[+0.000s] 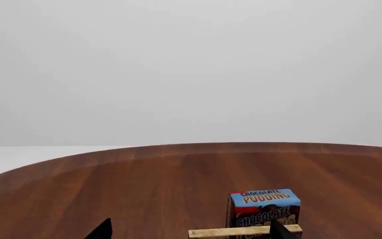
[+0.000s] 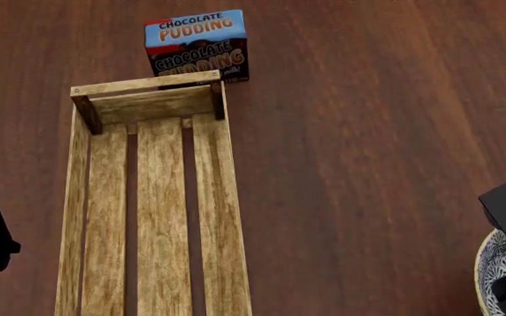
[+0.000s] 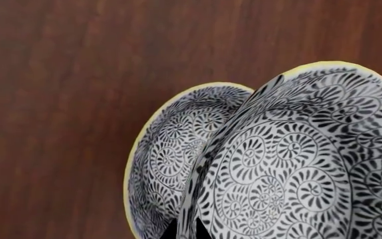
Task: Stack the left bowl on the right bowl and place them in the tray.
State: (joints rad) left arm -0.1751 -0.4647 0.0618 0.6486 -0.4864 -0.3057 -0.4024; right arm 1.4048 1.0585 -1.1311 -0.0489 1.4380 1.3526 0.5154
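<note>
— Where are the bowls?

— Two white bowls with black swirl patterns and pale yellow rims fill the right wrist view. The nearer bowl [image 3: 297, 164] is raised in the air, overlapping the farther bowl [image 3: 177, 159], which lies on the dark reddish-brown wooden table [image 3: 58, 99]. In the head view only a sliver of patterned bowl [image 2: 497, 270] shows at the lower right edge.

— And the tray?

— The long light-wood slatted tray [image 2: 152, 197] lies on the table, well apart from that sliver, nothing inside it. A blue-and-brown chocolate pudding box [image 2: 196, 45] stands just beyond its far end.

— The grippers?

— The right gripper [image 3: 185, 230] shows dark fingertips either side of the nearer bowl's rim, apparently pinching it (only the tips are visible). The left gripper [image 1: 187, 230] shows two dark fingertips set wide apart, holding nothing.
</note>
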